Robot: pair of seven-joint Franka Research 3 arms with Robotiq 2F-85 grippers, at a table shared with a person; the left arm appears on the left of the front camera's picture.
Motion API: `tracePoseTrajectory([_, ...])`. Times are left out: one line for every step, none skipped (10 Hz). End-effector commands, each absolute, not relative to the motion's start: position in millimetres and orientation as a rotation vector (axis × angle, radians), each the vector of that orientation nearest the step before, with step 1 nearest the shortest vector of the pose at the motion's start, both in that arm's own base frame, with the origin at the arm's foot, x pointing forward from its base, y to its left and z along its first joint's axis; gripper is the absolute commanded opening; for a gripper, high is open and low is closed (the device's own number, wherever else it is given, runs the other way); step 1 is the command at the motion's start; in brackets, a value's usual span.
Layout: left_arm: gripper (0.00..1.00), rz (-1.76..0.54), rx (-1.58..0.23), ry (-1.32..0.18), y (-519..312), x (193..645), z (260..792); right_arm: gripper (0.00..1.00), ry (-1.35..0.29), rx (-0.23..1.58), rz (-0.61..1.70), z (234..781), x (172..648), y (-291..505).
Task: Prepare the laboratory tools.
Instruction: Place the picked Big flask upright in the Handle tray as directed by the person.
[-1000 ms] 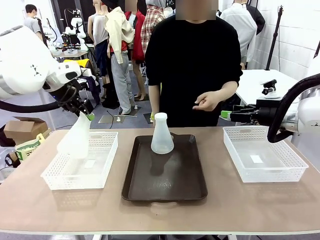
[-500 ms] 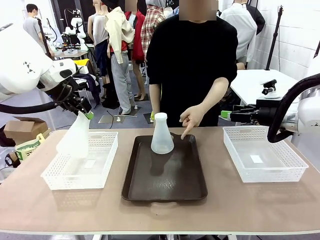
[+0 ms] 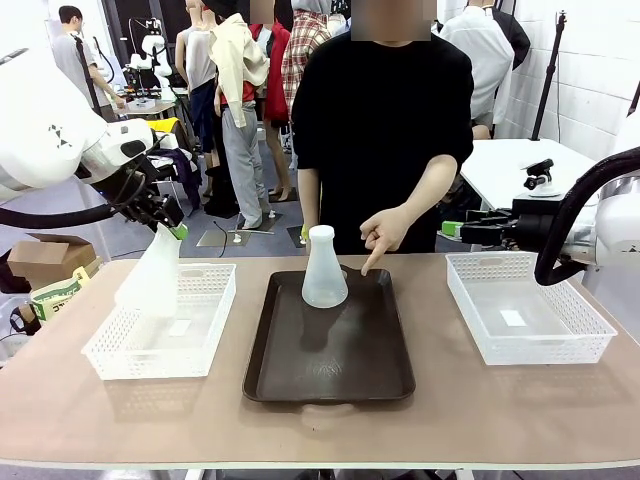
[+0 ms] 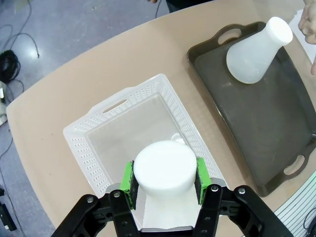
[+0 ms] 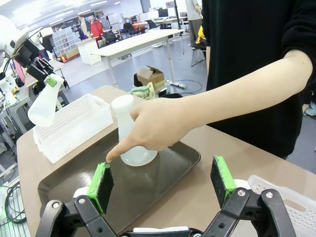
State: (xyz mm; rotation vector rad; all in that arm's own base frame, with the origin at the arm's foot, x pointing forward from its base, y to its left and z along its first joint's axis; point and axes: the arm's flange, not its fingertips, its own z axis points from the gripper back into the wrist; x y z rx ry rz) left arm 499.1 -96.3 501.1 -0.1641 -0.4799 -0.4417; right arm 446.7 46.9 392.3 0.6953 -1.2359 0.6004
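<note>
One frosted flask (image 4: 159,168) hangs by its neck in the left tool (image 4: 164,181), the green pads pinching the neck from both sides; its wide base sits low over the left mesh basket (image 3: 120,355), tilted a little, and I cannot tell whether it touches the basket floor. The second flask (image 3: 324,268) stands upright at the far end of the dark brown tray (image 3: 300,385), which lies mid-worktop between the two baskets.

Both flasks look light, stiff and smooth — probably plastic from the frosted, cloudy walls, though glass cannot be ruled out, so a firm but not crushing pinch seems wise. The neck is the natural place to hold: narrow and cylindrical, it fits between the pads, while the sloping cone below would likely slide out of a grip.

The person's hand (image 3: 385,232) points a finger down at the tray just beside the standing flask. The right tool (image 5: 164,183) is spread wide and empty, held back near the right basket (image 3: 590,345), facing the tray — well placed, I judge, to take that flask.
</note>
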Motion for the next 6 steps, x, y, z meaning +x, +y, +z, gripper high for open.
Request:
tracePoseTrajectory([0.0,-0.514,-0.202,-0.513,-99,488,511,1.0,-1.225,0.69,0.589,392,443,48])
tracePoseTrajectory([0.0,-0.57,-0.268,-0.551,-102,472,523,1.0,-1.225,0.69,0.589,392,443,48])
tracePoseTrajectory([0.0,-0.652,-0.34,-0.6,-106,457,535,1.0,-1.225,0.69,0.589,392,443,48])
tracePoseTrajectory([0.0,-0.745,-0.431,-0.694,-110,446,544,1.0,-1.225,0.69,0.589,392,443,48])
tracePoseTrajectory([0.0,-0.83,-0.508,-0.742,-110,434,553,1.0,-1.225,0.69,0.589,392,443,48])
tracePoseTrajectory([0.0,-0.881,-0.605,-0.803,-111,428,559,1.0,-1.225,0.69,0.589,392,443,48])
